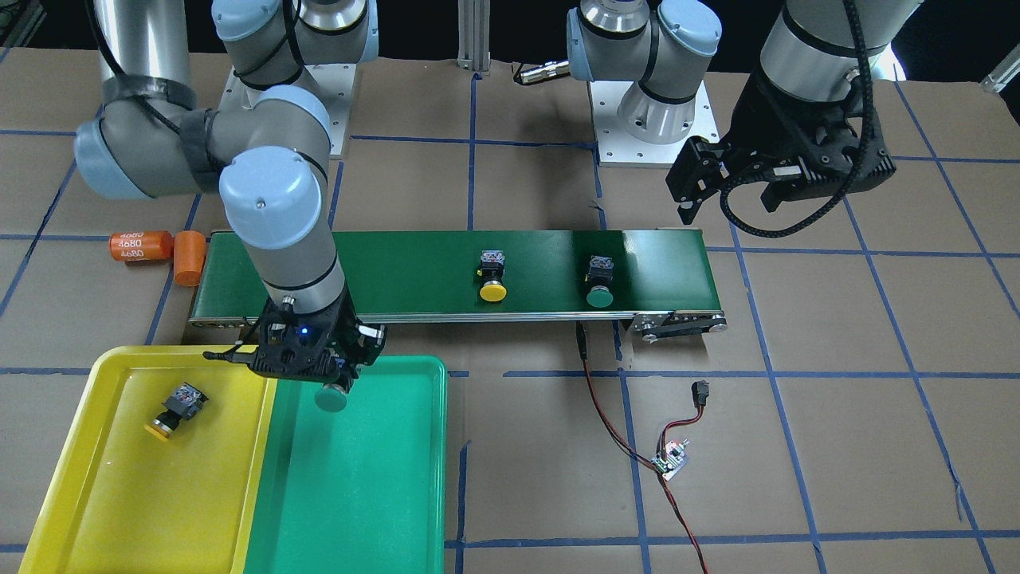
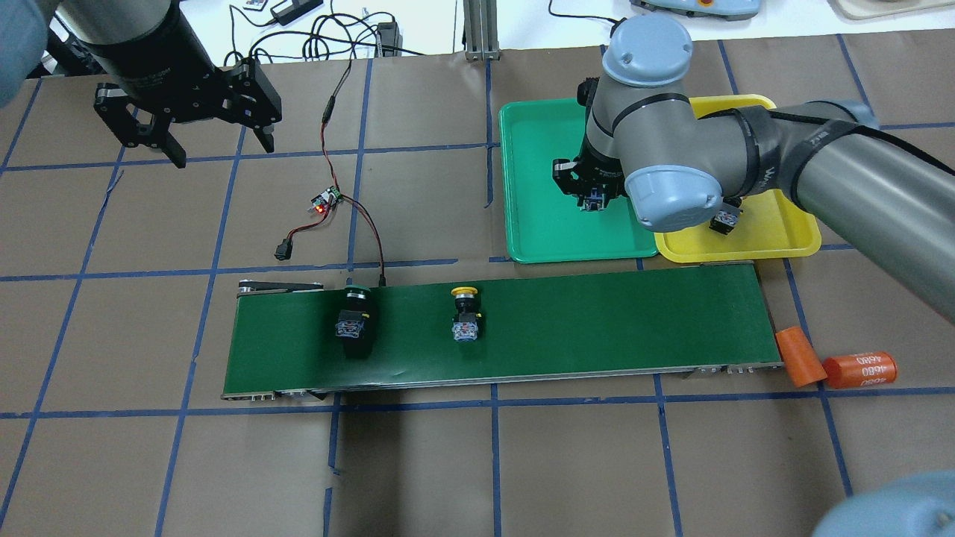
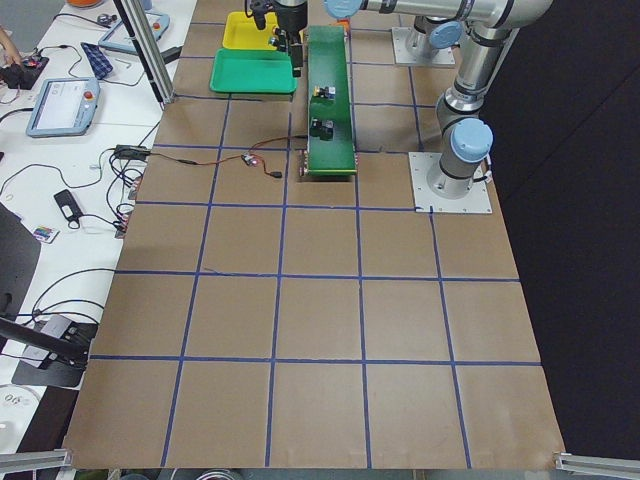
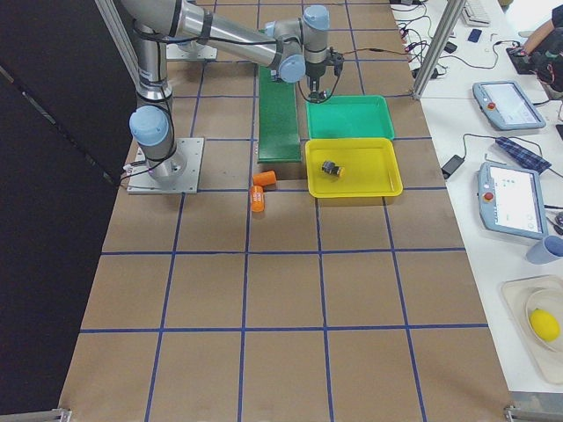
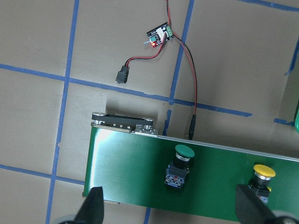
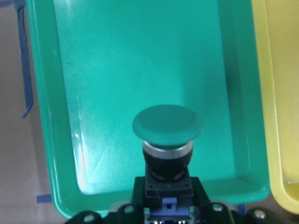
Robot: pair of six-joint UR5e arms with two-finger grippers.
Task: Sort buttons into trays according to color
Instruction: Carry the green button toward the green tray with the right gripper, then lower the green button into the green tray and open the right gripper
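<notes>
My right gripper (image 1: 339, 381) is shut on a green button (image 6: 167, 123) and holds it, cap outward, above the green tray (image 1: 382, 478) near its edge by the belt. A yellow button (image 1: 177, 408) lies on its side in the yellow tray (image 1: 119, 494). A second yellow button (image 1: 492, 279) and a second green button (image 1: 599, 283) lie on the dark-green conveyor belt (image 1: 414, 271). My left gripper (image 2: 216, 142) is open and empty, high above the table beyond the belt's end. Its fingers (image 5: 95, 207) stand wide apart in the left wrist view.
The two trays sit side by side, touching, in front of the belt's end on my right. Two orange "4680" cylinders (image 1: 142, 245) lie off that end. A small circuit board (image 1: 669, 461) with red and black wires lies near the belt's other end.
</notes>
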